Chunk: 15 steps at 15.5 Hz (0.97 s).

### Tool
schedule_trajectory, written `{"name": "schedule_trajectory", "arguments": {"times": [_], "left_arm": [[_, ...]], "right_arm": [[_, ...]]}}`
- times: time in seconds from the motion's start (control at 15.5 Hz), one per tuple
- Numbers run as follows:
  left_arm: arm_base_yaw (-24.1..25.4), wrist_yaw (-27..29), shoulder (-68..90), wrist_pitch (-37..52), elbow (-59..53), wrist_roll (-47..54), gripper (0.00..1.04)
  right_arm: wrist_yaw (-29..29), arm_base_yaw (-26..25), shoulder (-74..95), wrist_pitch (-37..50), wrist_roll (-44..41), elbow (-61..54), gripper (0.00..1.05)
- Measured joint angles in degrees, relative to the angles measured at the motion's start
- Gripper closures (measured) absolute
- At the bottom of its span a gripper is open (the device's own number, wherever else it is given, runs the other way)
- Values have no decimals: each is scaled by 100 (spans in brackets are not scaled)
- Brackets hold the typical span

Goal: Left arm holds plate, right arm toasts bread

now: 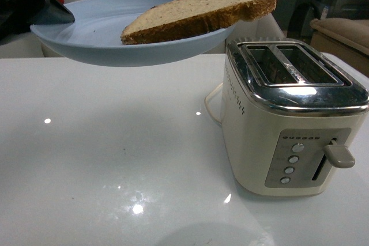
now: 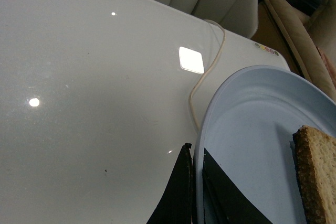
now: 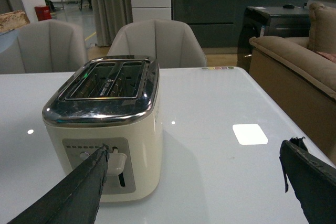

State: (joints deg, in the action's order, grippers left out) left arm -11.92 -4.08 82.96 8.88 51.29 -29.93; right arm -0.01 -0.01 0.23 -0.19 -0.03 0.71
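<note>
The pale-blue plate (image 1: 86, 33) hangs in the air above the white table, left of the cream toaster (image 1: 288, 119). My left gripper (image 2: 195, 150) is shut on the plate's rim (image 2: 210, 124) and shows in the front view as a dark wedge (image 1: 52, 10). The bread (image 1: 202, 12) lies on the plate, its rounded end sticking out over the rim toward the toaster's two empty slots (image 1: 291, 64). My right gripper (image 3: 198, 149) is open and empty, low over the table on the toaster's (image 3: 105, 114) lever side. One finger (image 3: 89, 182) is close to the lever (image 3: 118, 161). The front view does not show it.
The toaster's cord (image 2: 202, 82) trails across the table (image 1: 115, 159) toward its far edge. Two grey chairs (image 3: 157, 40) stand behind the table. A beige sofa (image 3: 294, 61) is off the table's right side.
</note>
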Motion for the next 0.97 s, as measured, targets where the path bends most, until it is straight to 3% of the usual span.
{"name": "schedule_trajectory", "arguments": {"times": [0.97], "left_arm": [[0,0,0,0,0,0,102]], "right_arm": [[0,0,0,0,0,0,6]]}}
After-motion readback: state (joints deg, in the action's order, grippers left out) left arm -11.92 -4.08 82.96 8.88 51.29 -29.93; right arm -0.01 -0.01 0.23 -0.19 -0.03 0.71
